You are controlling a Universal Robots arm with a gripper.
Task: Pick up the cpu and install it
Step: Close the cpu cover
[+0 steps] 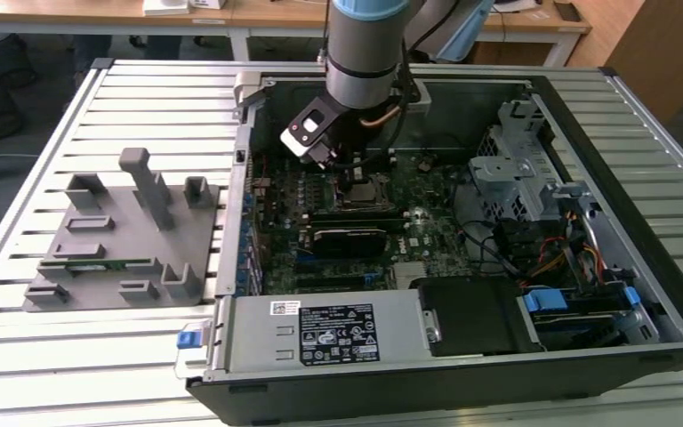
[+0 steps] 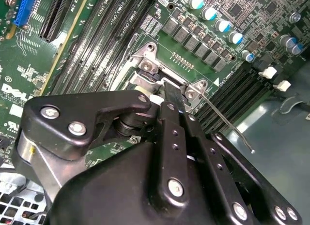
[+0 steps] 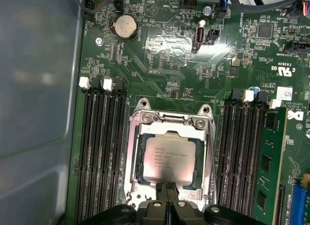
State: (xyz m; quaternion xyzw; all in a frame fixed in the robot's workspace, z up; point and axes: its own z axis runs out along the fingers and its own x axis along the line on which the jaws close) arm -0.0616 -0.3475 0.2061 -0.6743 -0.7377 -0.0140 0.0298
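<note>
The cpu [image 3: 170, 159], a silvery square chip with a thin dark rim, lies flat inside the metal socket frame [image 3: 133, 152] on the green motherboard [image 3: 193, 55]. My gripper [image 3: 167, 190] is shut, its two black fingers pressed together with nothing visible between them, their tips right at the cpu's near edge. In the second wrist view my gripper [image 2: 172, 93] points down at the socket's corner beside the thin socket lever [image 2: 227, 123]. In the exterior view my gripper [image 1: 341, 167] reaches down into the open computer case [image 1: 626, 267] over the socket.
Black memory slots [image 3: 99, 157] flank the socket on both sides. A grey fixture [image 1: 116, 240] carrying a green memory stick [image 1: 99, 264] stands on the slatted table at the exterior view's left. A drive cage [image 1: 510, 169] and cables [image 1: 555, 258] fill the case's right part.
</note>
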